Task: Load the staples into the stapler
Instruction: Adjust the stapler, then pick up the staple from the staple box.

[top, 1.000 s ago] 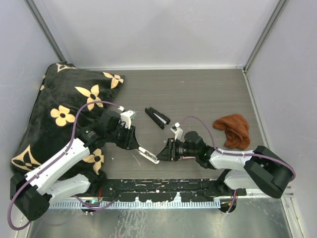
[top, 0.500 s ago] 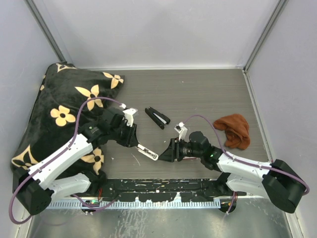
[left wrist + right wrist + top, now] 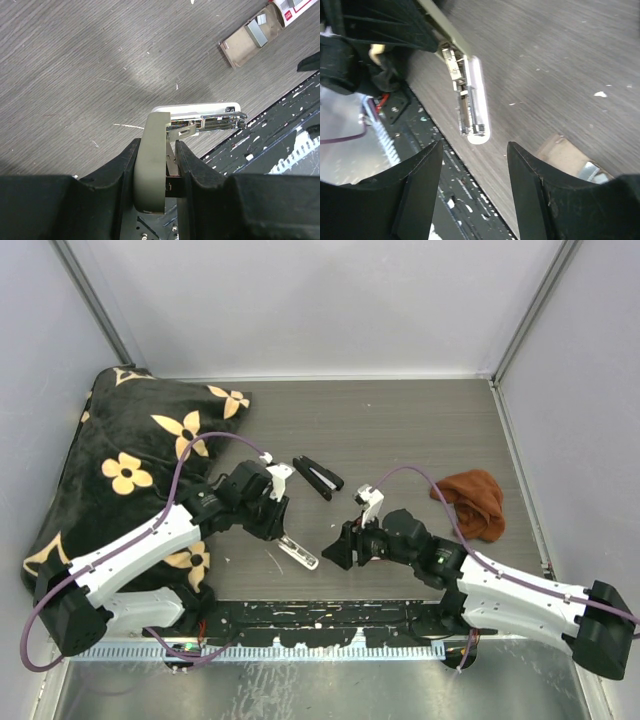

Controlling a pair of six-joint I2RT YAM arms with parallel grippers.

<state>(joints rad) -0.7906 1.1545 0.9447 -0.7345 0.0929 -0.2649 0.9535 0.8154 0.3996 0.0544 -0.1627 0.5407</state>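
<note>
— Staples point(image 3: 258, 34): position?
— Lodged in the open cardboard box point(image 3: 239, 47), at two o'clock of the stapler point(image 3: 200, 108) in the left wrist view; at four o'clock of its tip in the right wrist view. Not yet lifted. Hidden beneath the right gripper point(image 3: 336, 552) from above.

— Stapler?
— Hinged open, magazine rail point(image 3: 215, 122) bared. Cream-green top clamped between the jaws of the left gripper point(image 3: 155, 157).

— Changed over the last second?
— Left gripper turned a little in place, with the stapler's free end scarcely shifted on the table point(image 3: 420, 430). Right arm stretched out longer; right gripper eased a little upward, close by that free end. Jaws there spread wide, holding nothing.

— Meaning for the task?
— Receiving side apparently readied; loading itself not begun. Next, most likely, picking the strip from its box.

— Further out?
— Black hinged tool point(image 3: 318, 477) at twelve o'clock of both grippers, apart from them; brown cloth point(image 3: 470, 502) at three; flowered cushion point(image 3: 120, 470) at nine.
</note>
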